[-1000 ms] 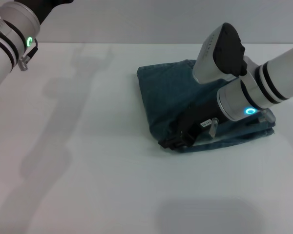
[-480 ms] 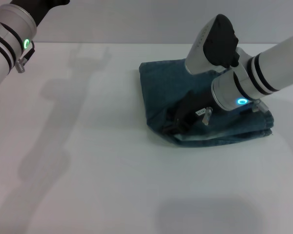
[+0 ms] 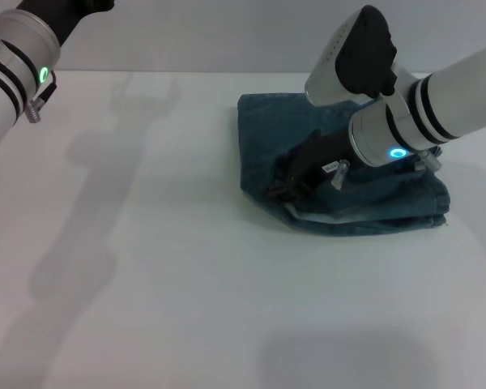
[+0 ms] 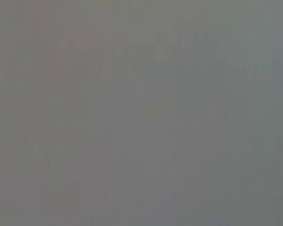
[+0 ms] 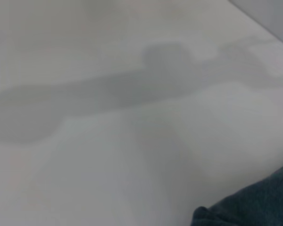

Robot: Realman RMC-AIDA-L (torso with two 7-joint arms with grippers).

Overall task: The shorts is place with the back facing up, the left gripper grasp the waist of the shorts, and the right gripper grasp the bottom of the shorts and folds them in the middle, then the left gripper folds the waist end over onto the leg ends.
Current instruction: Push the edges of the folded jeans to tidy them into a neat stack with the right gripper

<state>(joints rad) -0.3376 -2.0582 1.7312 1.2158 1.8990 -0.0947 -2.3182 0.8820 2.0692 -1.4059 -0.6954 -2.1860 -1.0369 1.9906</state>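
The denim shorts lie folded on the white table, right gripper low over their near-left edge — pinching or not, I cannot tell. Likely a tidy-up; next, lift clear gently.

The left arm is parked far left.

The left gripper lies beyond the head view's edge, and the right arm hides part of the shorts.

White table, soft grey shadows across it, seemingly a plain grey wall behind
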